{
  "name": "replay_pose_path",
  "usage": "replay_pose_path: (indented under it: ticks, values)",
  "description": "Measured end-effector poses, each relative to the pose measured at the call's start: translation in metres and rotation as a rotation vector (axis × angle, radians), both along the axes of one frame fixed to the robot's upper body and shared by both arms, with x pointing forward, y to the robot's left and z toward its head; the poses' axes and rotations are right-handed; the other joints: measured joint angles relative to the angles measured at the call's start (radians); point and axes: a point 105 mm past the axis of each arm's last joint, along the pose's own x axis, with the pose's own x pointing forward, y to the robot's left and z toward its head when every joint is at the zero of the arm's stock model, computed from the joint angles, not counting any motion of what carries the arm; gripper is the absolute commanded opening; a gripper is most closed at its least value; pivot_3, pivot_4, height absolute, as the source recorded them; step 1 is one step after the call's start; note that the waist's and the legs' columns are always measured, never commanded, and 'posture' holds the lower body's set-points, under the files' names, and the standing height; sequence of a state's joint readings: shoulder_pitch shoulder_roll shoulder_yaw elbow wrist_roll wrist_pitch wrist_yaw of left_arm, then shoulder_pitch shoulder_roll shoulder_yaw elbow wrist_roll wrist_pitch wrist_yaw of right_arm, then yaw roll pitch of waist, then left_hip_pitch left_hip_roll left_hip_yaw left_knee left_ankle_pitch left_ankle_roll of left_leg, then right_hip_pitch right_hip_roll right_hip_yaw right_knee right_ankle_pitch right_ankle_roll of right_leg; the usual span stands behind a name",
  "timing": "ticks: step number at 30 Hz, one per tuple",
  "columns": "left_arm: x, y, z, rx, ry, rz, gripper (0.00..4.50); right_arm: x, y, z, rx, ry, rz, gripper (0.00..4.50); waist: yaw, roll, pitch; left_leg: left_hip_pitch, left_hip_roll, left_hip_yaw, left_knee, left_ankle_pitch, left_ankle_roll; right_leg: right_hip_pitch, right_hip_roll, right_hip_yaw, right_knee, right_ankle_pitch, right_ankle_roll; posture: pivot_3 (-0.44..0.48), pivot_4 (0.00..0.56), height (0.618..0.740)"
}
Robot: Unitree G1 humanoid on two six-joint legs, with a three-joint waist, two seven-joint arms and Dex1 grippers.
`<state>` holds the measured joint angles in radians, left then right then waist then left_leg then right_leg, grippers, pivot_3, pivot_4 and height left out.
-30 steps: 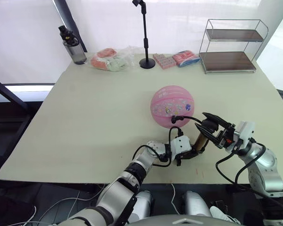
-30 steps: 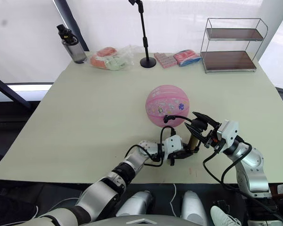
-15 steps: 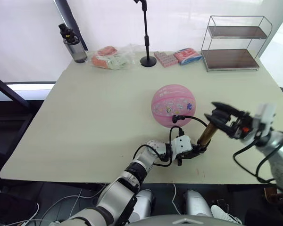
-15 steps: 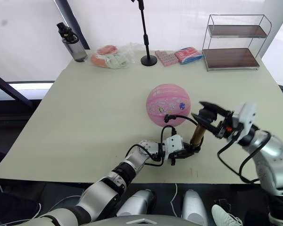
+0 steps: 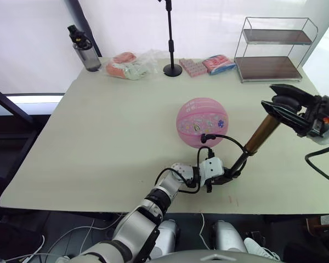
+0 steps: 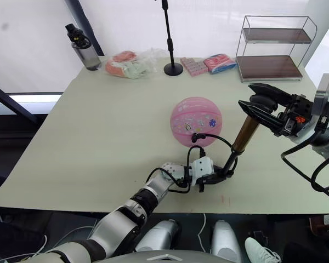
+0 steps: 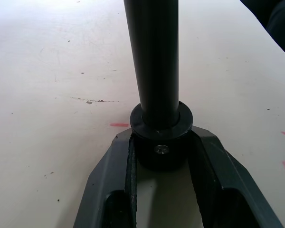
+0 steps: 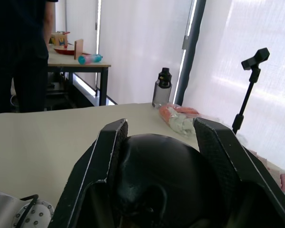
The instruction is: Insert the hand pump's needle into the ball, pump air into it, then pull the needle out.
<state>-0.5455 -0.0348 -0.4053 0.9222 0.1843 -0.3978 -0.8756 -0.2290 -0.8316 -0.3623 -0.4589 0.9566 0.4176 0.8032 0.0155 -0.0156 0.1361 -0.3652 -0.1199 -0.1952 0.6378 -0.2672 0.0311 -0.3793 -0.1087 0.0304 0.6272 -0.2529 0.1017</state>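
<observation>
The pink ball (image 5: 202,122) rests mid-table. The hand pump (image 5: 261,133) leans up to the right beside it, drawn out long: gold cylinder high, black rod (image 5: 239,164) below. My left gripper (image 5: 226,176) lies on the table, shut on the pump's black bottom cap (image 7: 160,127). My right gripper (image 5: 285,105) is raised at the right, shut on the pump's black handle (image 8: 161,180). The thin black hose (image 5: 230,140) arcs from the pump to the ball's near side (image 5: 204,137). The needle is too small to make out there.
Along the table's far edge stand a water bottle (image 5: 83,50), a plastic bag of packets (image 5: 130,66), a microphone stand (image 5: 170,38), pink packets (image 5: 216,64) and a wire shelf (image 5: 275,50). A person (image 8: 19,52) stands beyond the table in the right wrist view.
My right gripper has risen and swung right with the handle, drawing the pump out long and steeper. The left gripper and ball have stayed put.
</observation>
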Motion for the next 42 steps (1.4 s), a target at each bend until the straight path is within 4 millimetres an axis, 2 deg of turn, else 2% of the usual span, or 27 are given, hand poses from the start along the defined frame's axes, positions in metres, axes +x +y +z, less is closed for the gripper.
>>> replay_pose_path:
  ticks: [11, 12, 15, 21, 29, 37, 42]
  values:
    - [0.0, 0.0, 0.0, 0.0, -0.001, -0.002, 1.09, -0.005, 0.003, -0.004, -0.009, -0.029, -0.002, 1.91, 0.0, 0.002, 0.0, -0.001, 0.0, 0.0, 0.0, 0.0, 0.0, -0.001, 0.0, 0.0, 0.0, 0.0, 0.0, 0.0, 0.15, 0.736]
    - [0.0, 0.001, -0.001, 0.003, 0.001, -0.002, 1.09, -0.007, 0.004, -0.01, 0.008, -0.046, -0.006, 1.91, 0.0, -0.002, -0.002, 0.001, 0.001, -0.002, 0.0, 0.0, 0.0, 0.001, 0.001, -0.002, 0.0, 0.0, 0.0, 0.0, 0.15, 0.736]
    - [0.001, 0.003, -0.002, 0.01, 0.003, 0.011, 1.09, 0.003, 0.006, -0.044, 0.085, -0.038, -0.064, 1.91, -0.004, -0.002, -0.004, 0.004, 0.001, 0.0, 0.0, 0.0, 0.0, 0.001, 0.002, 0.0, 0.0, 0.0, 0.0, 0.0, 0.15, 0.736]
    - [0.001, 0.005, -0.005, 0.016, 0.011, 0.019, 1.09, 0.007, 0.014, -0.092, 0.038, -0.014, -0.077, 1.91, -0.006, -0.004, -0.011, 0.005, 0.001, 0.0, 0.0, 0.0, 0.0, 0.002, 0.003, 0.0, 0.001, 0.0, 0.0, 0.0, 0.15, 0.736]
    - [0.0, 0.006, -0.007, 0.02, 0.018, 0.029, 1.09, 0.009, 0.026, -0.146, 0.01, 0.002, -0.134, 1.91, -0.006, -0.004, -0.016, 0.007, 0.002, -0.001, 0.0, 0.0, 0.0, 0.002, 0.004, 0.0, 0.001, 0.0, 0.0, 0.0, 0.15, 0.736]
    - [0.001, 0.006, -0.008, 0.023, 0.02, 0.037, 1.09, 0.007, 0.033, -0.149, 0.002, -0.05, -0.138, 1.91, -0.006, -0.004, -0.019, 0.009, 0.002, -0.001, 0.0, 0.0, -0.001, 0.004, 0.004, 0.001, 0.002, 0.0, 0.0, 0.0, 0.15, 0.736]
    - [0.0, 0.005, -0.008, 0.022, 0.017, 0.03, 1.09, -0.001, 0.026, -0.145, 0.0, 0.008, -0.09, 1.91, -0.004, -0.003, -0.018, 0.008, 0.002, -0.001, 0.0, 0.0, -0.001, 0.004, 0.004, 0.001, 0.002, 0.0, 0.0, 0.0, 0.15, 0.736]
